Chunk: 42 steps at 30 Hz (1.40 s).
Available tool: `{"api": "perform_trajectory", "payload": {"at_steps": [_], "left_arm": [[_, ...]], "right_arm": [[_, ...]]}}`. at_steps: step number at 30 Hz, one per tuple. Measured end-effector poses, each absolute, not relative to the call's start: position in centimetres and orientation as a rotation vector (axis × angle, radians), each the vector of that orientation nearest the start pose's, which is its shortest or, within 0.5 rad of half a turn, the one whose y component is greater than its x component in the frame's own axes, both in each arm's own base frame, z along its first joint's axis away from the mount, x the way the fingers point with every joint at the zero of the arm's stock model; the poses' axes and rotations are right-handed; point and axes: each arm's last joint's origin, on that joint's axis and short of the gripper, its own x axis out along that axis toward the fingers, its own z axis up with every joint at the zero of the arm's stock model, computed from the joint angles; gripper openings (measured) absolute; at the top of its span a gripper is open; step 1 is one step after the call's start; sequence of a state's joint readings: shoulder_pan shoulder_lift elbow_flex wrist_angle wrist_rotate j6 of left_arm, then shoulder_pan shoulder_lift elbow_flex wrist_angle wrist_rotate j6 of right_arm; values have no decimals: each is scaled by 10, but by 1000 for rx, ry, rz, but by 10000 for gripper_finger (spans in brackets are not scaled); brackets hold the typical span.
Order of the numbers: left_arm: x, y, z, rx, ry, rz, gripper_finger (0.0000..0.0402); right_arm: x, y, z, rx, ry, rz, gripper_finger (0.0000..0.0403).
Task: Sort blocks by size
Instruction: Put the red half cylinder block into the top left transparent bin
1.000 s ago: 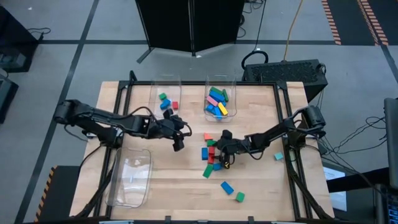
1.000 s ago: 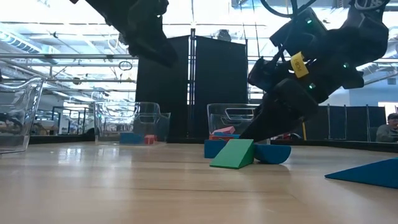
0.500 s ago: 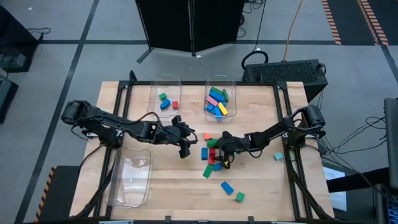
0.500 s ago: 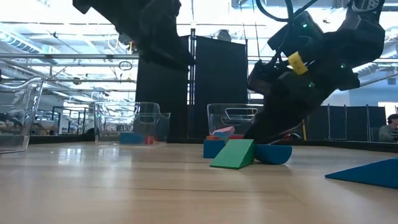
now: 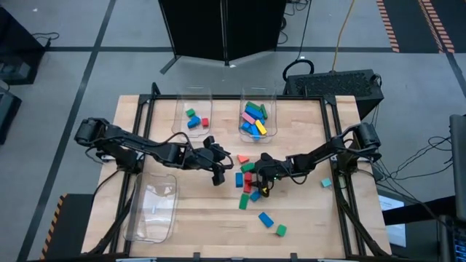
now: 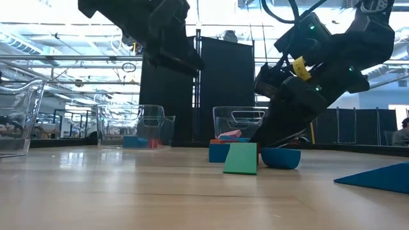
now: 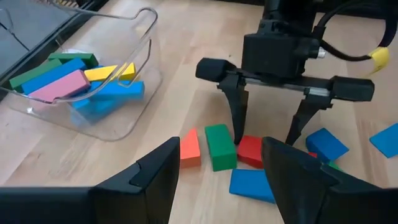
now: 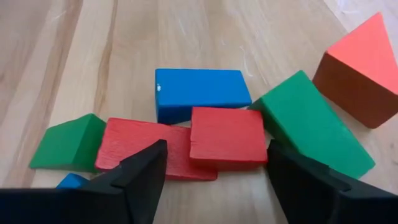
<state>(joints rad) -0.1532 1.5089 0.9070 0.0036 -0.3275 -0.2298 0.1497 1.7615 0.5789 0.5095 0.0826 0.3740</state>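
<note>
Several loose blocks lie in a cluster on the table: a small red block (image 8: 227,137), a longer red one (image 8: 146,152), a blue one (image 8: 199,93), two green ones (image 8: 311,130) and an orange-red one (image 8: 364,68). My right gripper (image 7: 264,140) is open and low over the cluster, its fingers on either side of the small red block (image 7: 250,151). My left gripper (image 5: 217,175) is open and empty, raised above the table just left of the cluster. My right gripper's fingers come from above, slanting down from the table's right, and stand on either side of the small red block (image 8: 227,140), which rests partly on the longer red one. I cannot tell whether they touch it.
A clear bin (image 5: 256,102) at the far middle holds several blocks. A second bin (image 5: 182,102) to its left holds a green, a blue and a red block. A third clear bin (image 5: 151,218) stands at the near left. More blocks (image 5: 266,218) lie toward the near edge, and a cyan one (image 5: 326,183) lies at the right.
My left gripper has gone toward the table's right edge and a little toward the near edge, nearer to the block cluster. In the low view the green block in front of the cluster has turned about. My right gripper has stayed low over the cluster.
</note>
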Motion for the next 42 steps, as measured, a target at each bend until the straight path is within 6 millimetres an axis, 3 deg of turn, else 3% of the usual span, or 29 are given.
{"api": "perform_trajectory", "payload": {"at_steps": [12,22,26,32,42], "left_arm": [[318,-40,227,-86,526,231,226],[318,-40,227,-74,530,228,226],[320,-42,223,40,555,167,226],[330,-58,201,280,586,19,226],[347,-89,179,697,446,-148,226]], "right_arm": [[296,36,78,294,676,-81,206],[292,35,91,288,691,-77,168],[288,37,100,268,696,-62,164],[286,49,120,255,622,-3,167],[287,62,143,268,506,138,168]]}}
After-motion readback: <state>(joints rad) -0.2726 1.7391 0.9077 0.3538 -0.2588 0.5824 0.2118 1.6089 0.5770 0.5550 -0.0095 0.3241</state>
